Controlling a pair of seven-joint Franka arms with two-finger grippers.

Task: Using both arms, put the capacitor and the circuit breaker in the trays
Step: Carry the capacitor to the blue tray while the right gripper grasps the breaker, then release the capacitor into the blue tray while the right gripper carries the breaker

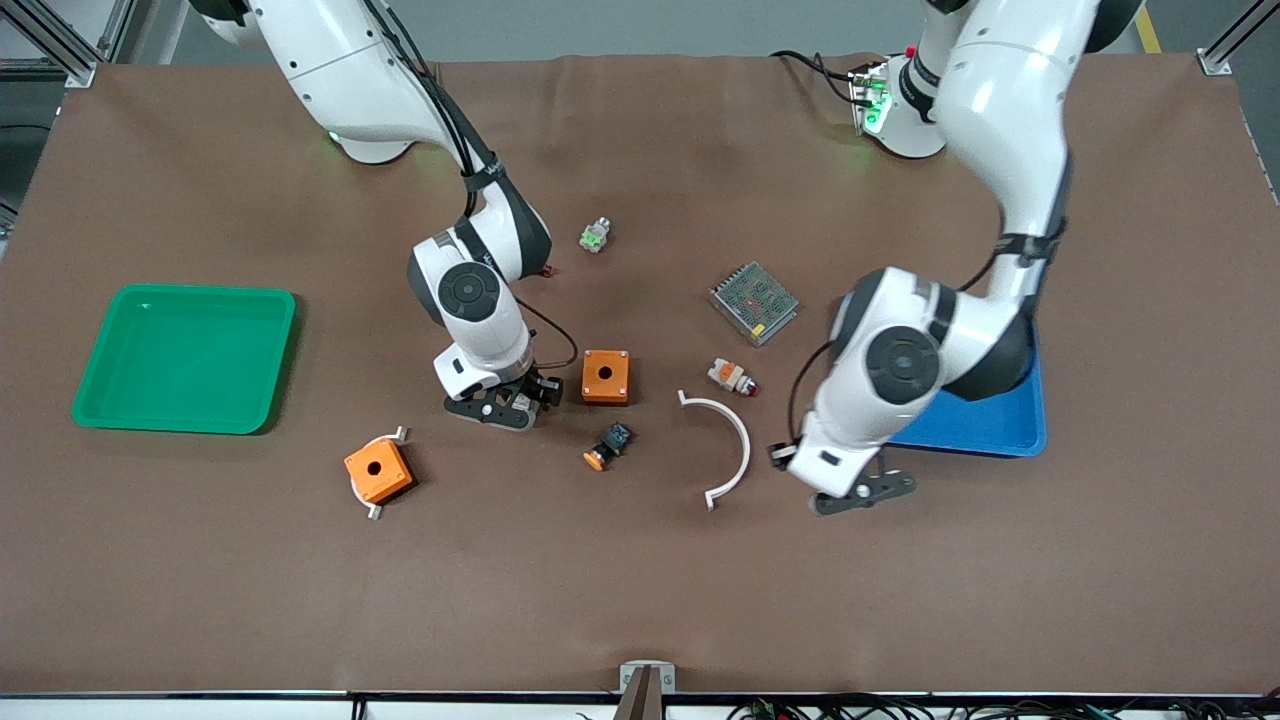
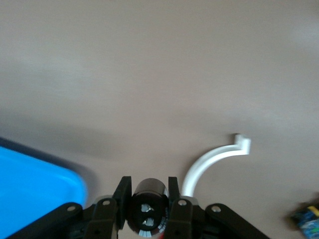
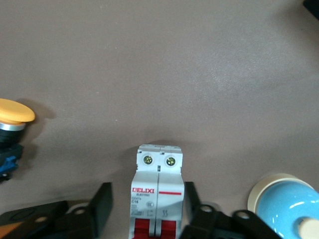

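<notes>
The capacitor (image 2: 148, 199), a small black cylinder, sits between the two fingers of my left gripper (image 2: 148, 186), which is shut on it. In the front view, the left gripper (image 1: 862, 492) hangs well above the table beside the blue tray (image 1: 985, 430); the capacitor is hidden there. The circuit breaker (image 3: 159, 184), a white block with red toggles, lies on the table between the fingers of my right gripper (image 3: 147, 194). One finger (image 3: 190, 196) meets its side and the other (image 3: 103, 199) stands apart. In the front view, the right gripper (image 1: 500, 408) sits beside an orange box (image 1: 605, 376).
A green tray (image 1: 185, 355) lies toward the right arm's end. A second orange box (image 1: 378, 470), a black-and-orange pushbutton (image 1: 608, 446), a white curved strip (image 1: 735, 450), a white-orange-red component (image 1: 732, 377), a mesh-covered metal unit (image 1: 754, 302) and a small green-white part (image 1: 595, 236) lie around.
</notes>
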